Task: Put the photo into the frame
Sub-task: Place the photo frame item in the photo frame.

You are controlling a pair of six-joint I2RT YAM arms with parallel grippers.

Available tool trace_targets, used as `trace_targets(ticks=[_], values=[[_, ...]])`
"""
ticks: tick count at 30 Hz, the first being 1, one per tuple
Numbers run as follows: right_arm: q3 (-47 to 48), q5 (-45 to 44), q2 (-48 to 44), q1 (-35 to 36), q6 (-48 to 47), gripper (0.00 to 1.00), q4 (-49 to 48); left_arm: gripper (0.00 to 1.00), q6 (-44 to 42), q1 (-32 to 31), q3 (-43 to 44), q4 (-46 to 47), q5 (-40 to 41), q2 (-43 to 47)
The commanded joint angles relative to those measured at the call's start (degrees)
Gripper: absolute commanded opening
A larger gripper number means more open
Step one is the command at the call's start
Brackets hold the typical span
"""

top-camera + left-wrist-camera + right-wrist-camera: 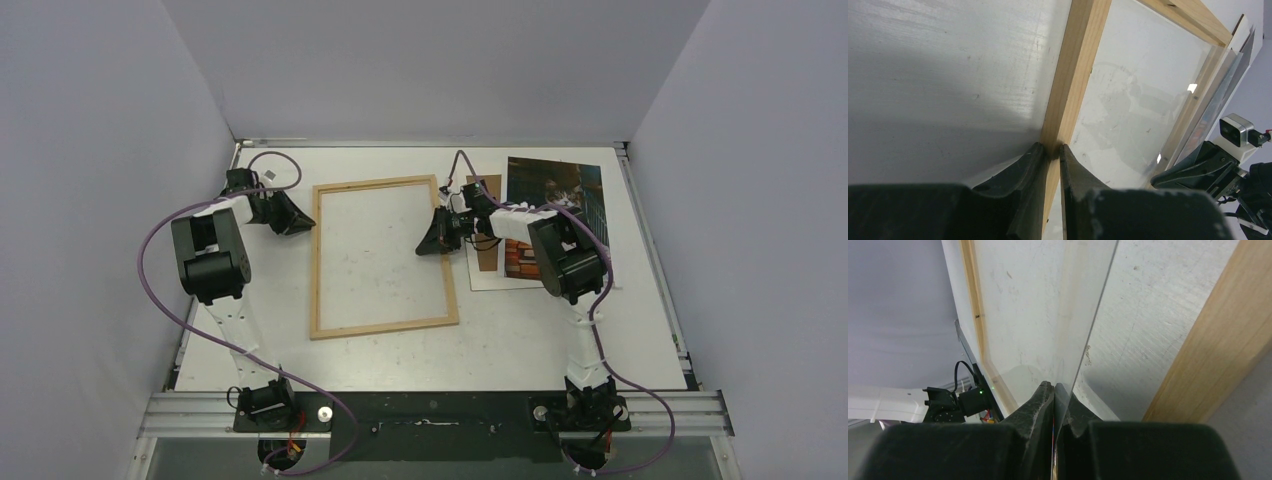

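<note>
The frame (385,257) lies flat mid-table (560,330), long axis running near to far. Both arms reach inward: left fingers (1039,153) pinch its left rail, right fingers (1048,390) clamp a clear sheet (1038,315). The photo (545,180) lies far right.

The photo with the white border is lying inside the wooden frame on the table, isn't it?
Not quite. The white-bordered rectangular photo is lying outside the thin light-wood rectangular frame, to its right on the white table. Only bare table shows through the frame. The top view shows this.
</note>
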State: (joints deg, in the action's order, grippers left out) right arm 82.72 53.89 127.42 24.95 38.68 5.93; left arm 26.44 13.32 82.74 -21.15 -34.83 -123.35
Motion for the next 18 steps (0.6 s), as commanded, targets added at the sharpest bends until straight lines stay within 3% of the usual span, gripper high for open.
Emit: trace_targets(ticks=[1,11,18], values=[[1.6,0.8,0.2,1.1,-2.2,0.0,-1.4,0.13,-2.9,-1.5,0.1,-3.4,4.7,-3.6],[-2.3,2.0,-2.9,1.1,0.8,0.0,-11.8,0.13,-3.0,-1.5,0.6,-4.0,4.6,-3.9],[-7.8,5.1,-6.5,1.0,12.6,0.0,-32.0,0.13,-2.7,-1.5,0.8,-4.1,5.1,-4.0]])
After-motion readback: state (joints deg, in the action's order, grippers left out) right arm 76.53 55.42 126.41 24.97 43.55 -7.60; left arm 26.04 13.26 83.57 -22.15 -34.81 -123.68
